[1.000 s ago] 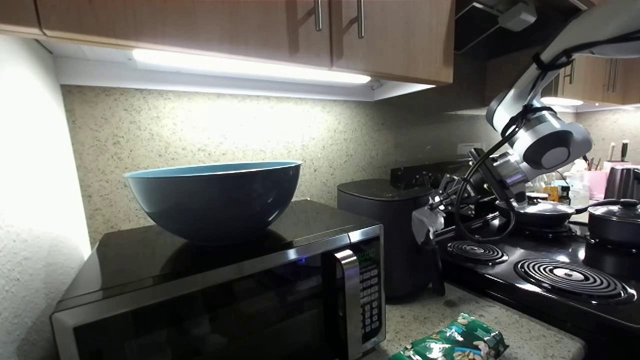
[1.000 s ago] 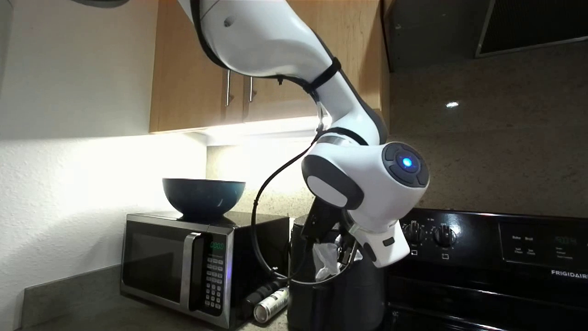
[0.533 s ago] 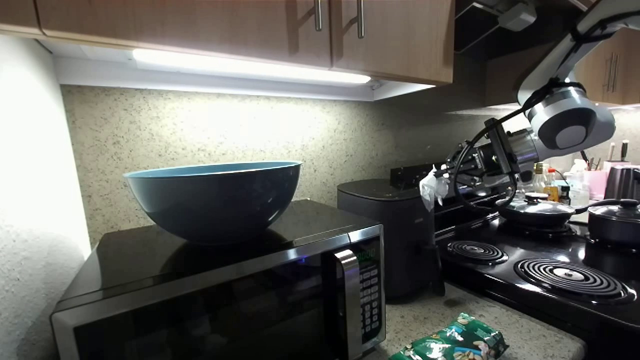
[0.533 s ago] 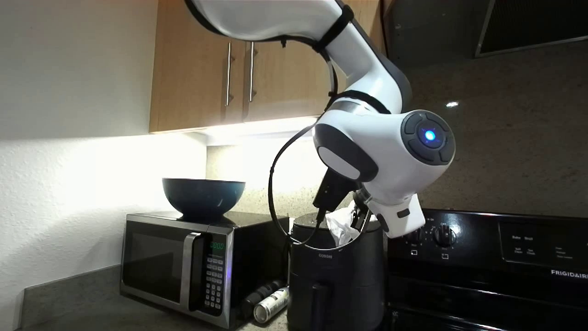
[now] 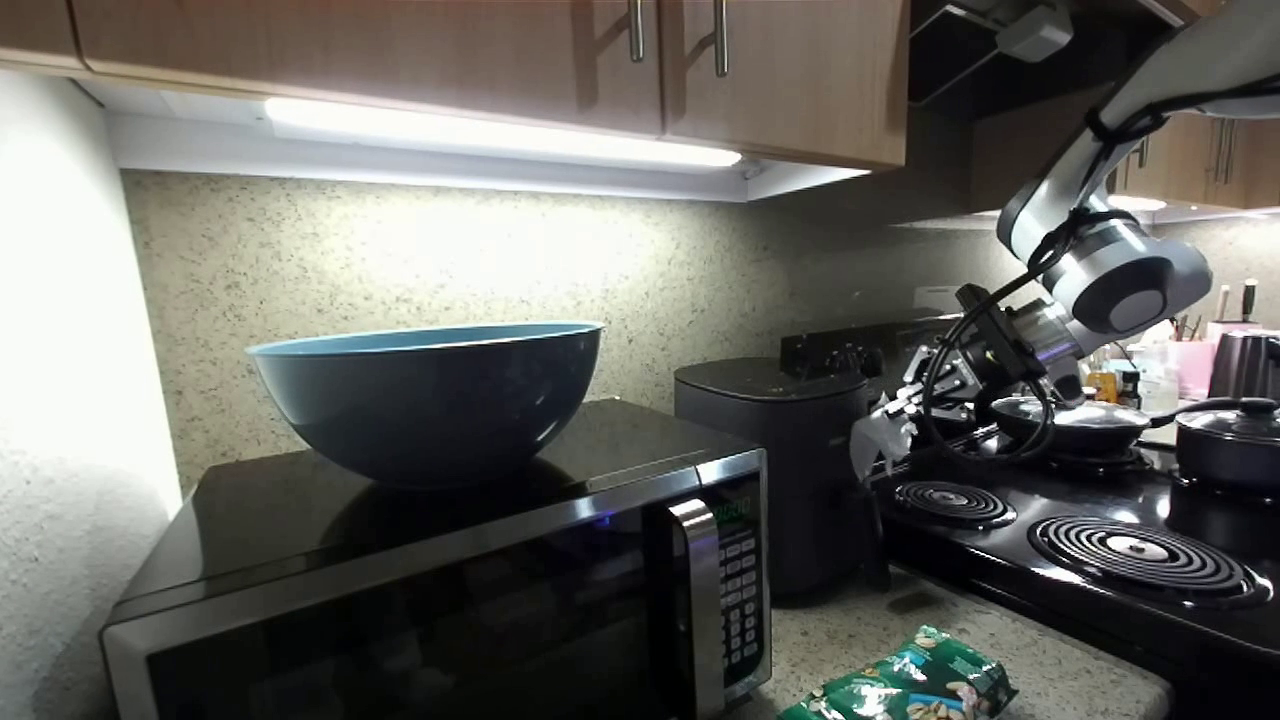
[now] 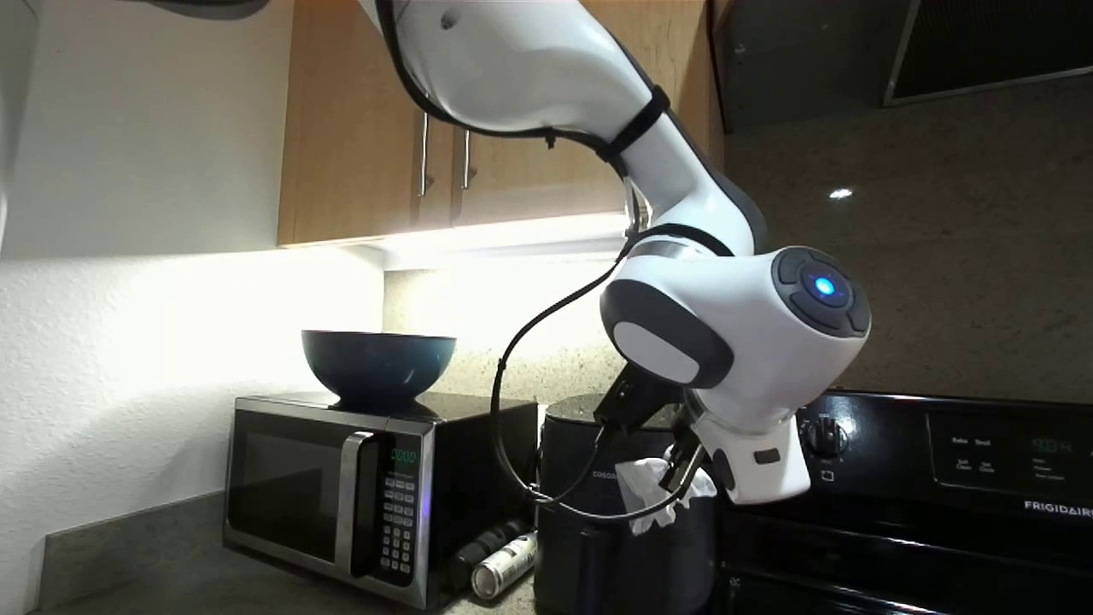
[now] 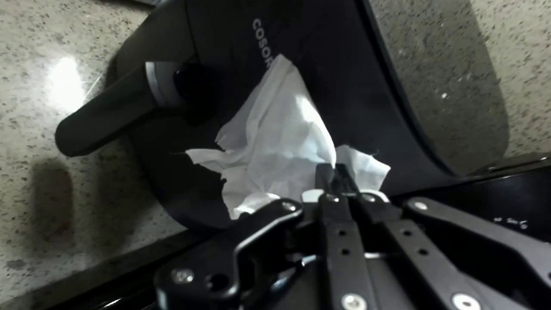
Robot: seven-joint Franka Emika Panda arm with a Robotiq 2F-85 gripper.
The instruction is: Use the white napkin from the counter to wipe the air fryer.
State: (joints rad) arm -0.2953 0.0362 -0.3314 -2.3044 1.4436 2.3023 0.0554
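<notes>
Panda arm [image 6: 726,333]: Lower than in the preceding frame in both exterior views; the gripper [image 7: 334,172] and white napkin [image 7: 275,142] have come down with it, from the level of the top rim of the Cosori air fryer [image 6: 649,564] to that of its brand lettering and below.
Gripper: Narrow, the fingers [image 7: 323,177] drawn together, with the white napkin pinched between their tips.
White napkin: Crumpled, hanging in loose folds before the front face of the Cosori air fryer; in the wrist view its upper tip overlaps the end of the lettering. Contact with the face cannot be told.
Fryer handle [image 7: 107,114]: Juts from the front, left of the napkin in the wrist view.
Microwave [image 5: 430,580]: Beside the Cosori air fryer; a blue bowl [image 5: 430,400] stands upright on its top.
Canister [image 6: 505,565]: Pale and printed, on its side between microwave and fryer.
Counter [image 5: 815,640]: Speckled, bearing both appliances and a green nut packet [image 5: 910,690].
Frigidaire range [image 6: 888,444]: Black, across the fryer from the microwave; coil burners [image 5: 1140,548], a lidded skillet [image 5: 1080,432] and a lidded pot [image 5: 1235,450] occupy its top.
Wooden cabinets [image 5: 400,60]: Above the microwave, a lit strip lamp [image 5: 500,132] beneath.
</notes>
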